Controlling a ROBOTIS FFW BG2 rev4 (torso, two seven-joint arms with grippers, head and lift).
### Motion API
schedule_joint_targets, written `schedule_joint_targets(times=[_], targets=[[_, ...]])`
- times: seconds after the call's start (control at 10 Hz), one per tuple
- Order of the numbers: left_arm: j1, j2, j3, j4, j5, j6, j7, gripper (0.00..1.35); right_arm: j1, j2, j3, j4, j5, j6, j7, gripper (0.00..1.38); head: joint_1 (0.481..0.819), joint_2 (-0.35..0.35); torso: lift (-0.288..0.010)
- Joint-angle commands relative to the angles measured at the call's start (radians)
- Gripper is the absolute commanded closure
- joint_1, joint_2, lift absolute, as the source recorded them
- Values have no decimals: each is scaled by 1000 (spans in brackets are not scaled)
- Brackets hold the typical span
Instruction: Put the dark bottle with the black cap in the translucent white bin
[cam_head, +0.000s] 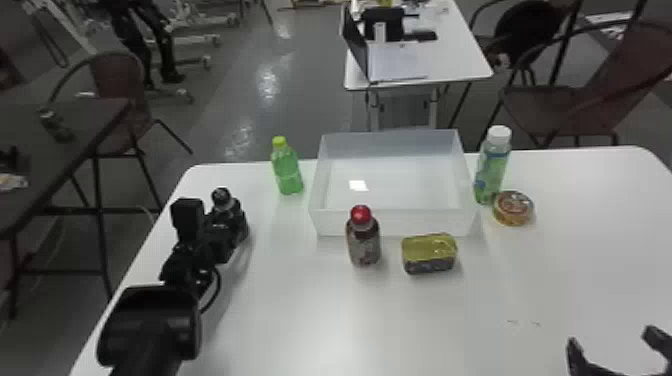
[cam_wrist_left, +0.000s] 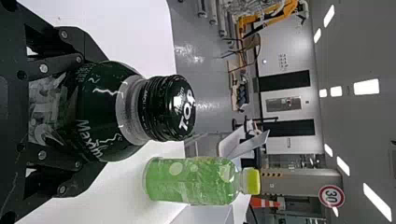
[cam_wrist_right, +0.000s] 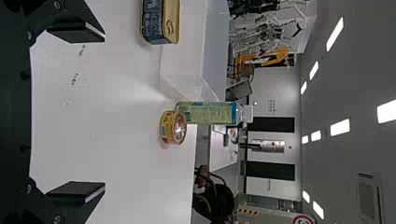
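Your left gripper (cam_wrist_left: 100, 112) has its jaws closed around the dark bottle (cam_wrist_left: 102, 133), below the black cap (cam_wrist_left: 161, 107), likely so it travels upright. Your right gripper (cam_head: 614, 339) sits aside, jaws open. The head view shows the translucent white bin's (cam_head: 330, 222) interior; your left wrist view details the bottle's shoulder and grip.

The bin (cam_head: 400, 222) is flanked by a left bottle (cam_head: 288, 172) and a right bottle (cam_head: 491, 170); a third bottle (cam_head: 364, 245) and a tin (cam_head: 429, 255) are set before it.
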Motion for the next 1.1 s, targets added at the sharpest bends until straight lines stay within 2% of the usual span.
schedule_joint_targets(times=[0.0,0.2,0.3,0.4,0.7,1.0], targets=[[25,-18,-17,-71,-9,-11,9,817,3,1,-4,-2,1,0,0,167,695,179,-90],[82,-61,-76,-257,40,14,36,817,5,1,-4,0,1,0,2,167,695,145,-90],[94,-90,-120,-327,72,22,39,815,5,1,-4,0,1,0,3,167,695,128,-90],[93,-108,-163,-373,89,14,39,815,2,1,-5,1,1,0,6,167,695,88,-90],[59,-103,-303,-387,215,19,39,815,-15,1,-5,15,1,0,19,167,695,-27,-90],[-14,-107,-378,-229,256,0,-1,815,-23,1,-5,28,2,0,20,167,695,-79,-90]])
